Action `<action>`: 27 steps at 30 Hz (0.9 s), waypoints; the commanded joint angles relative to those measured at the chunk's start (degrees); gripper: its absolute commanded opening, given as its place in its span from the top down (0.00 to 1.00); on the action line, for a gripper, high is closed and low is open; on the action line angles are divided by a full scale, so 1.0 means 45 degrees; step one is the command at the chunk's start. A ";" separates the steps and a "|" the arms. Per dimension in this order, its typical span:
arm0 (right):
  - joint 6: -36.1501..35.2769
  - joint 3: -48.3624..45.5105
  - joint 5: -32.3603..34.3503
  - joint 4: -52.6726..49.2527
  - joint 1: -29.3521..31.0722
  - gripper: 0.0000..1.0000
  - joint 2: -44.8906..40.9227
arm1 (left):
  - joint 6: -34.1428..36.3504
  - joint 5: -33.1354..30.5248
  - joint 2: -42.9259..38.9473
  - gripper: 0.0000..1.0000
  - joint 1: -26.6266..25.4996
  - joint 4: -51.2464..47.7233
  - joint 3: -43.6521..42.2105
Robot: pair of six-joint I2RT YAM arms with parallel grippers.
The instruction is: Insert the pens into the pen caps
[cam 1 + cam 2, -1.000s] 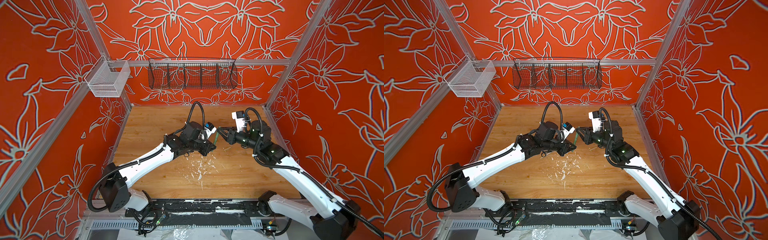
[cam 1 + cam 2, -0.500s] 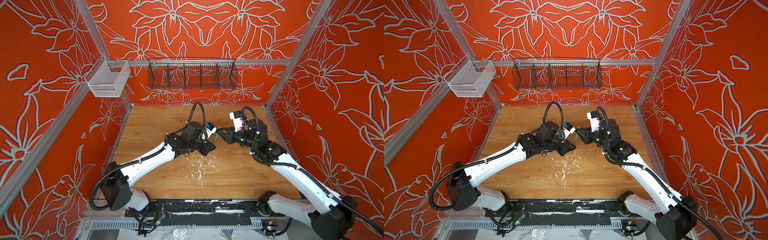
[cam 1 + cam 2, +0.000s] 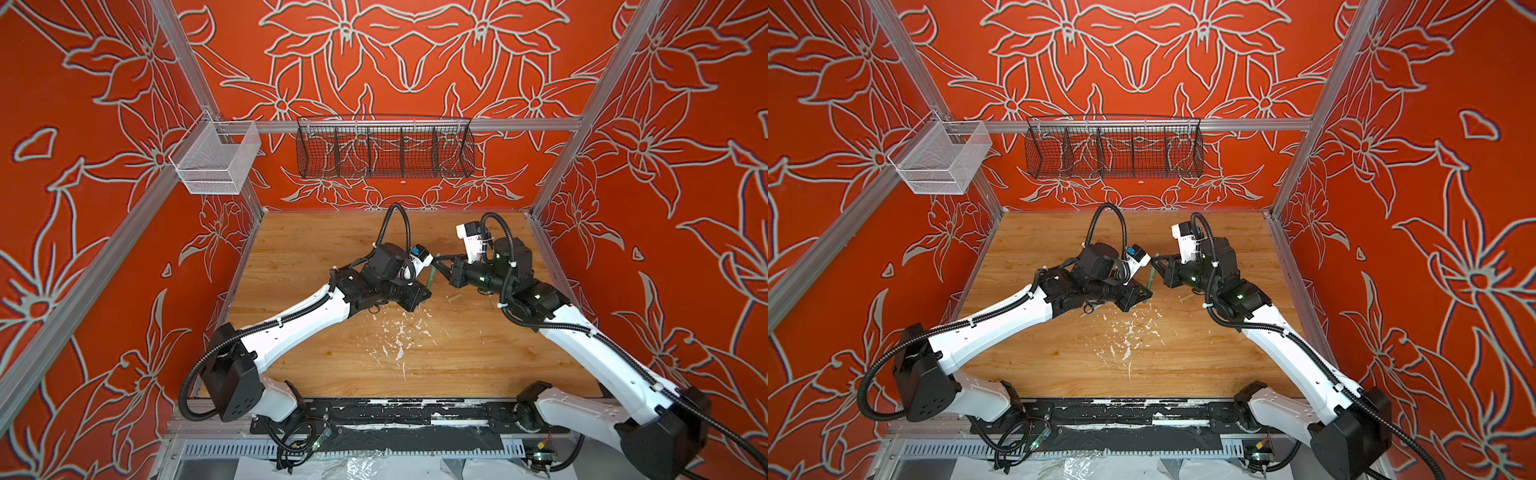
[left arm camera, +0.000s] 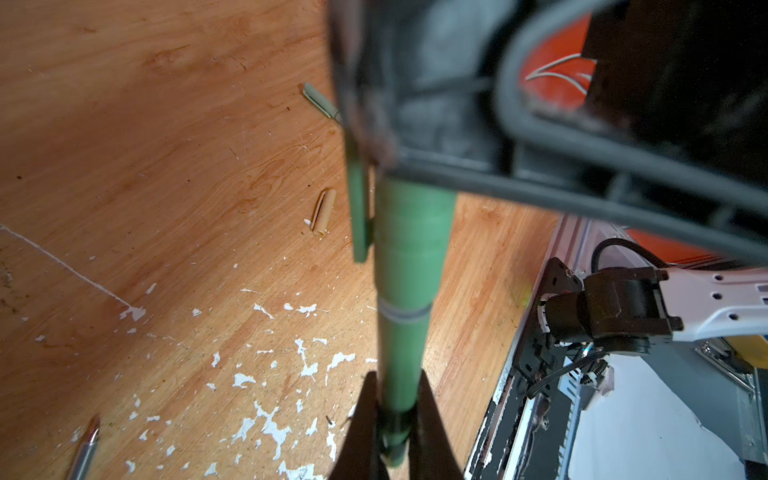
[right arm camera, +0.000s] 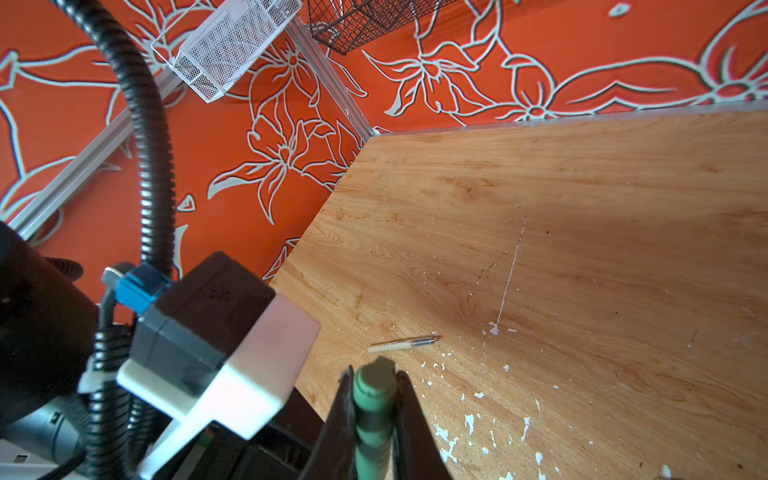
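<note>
Left wrist: pen [image 4: 86, 451] cut off by frame edge.

**Q:** Where is the held pen [image 3: 432, 272]?
**A:** Above the middle of the desk [image 3: 332, 353], between the left pincer [image 3: 426, 289] and the right pincer [image 3: 436, 262].
**Q:** What else is there?
**A:** The loose cap [image 3: 454, 297] lies on the desk just right of it. The loose pen [image 5: 403, 344] lies to its left. The wire basket [image 3: 384, 147] hangs on the rear wall.
</note>
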 commanded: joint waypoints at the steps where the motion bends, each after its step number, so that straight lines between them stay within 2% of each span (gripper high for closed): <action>1: -0.0185 0.0186 -0.0007 -0.0203 0.0038 1.00 -0.0234 | 0.0015 -0.0959 0.0147 1.00 0.0126 0.0374 0.0734; 11: 0.0047 -0.0300 -0.0137 -0.0170 0.0109 1.00 -0.0351 | 0.0618 -0.1054 0.1512 1.00 0.0624 0.1033 0.2887; 19: 0.0098 -0.0861 -0.0025 -0.0178 0.0165 1.00 -0.0409 | 0.1061 -0.0352 0.1562 1.00 0.1448 0.1385 0.3888; 27: 0.0325 -0.1205 -0.0437 -0.0405 0.0282 1.00 0.0009 | 0.1792 -0.0283 0.1714 1.00 0.1515 0.1116 0.5103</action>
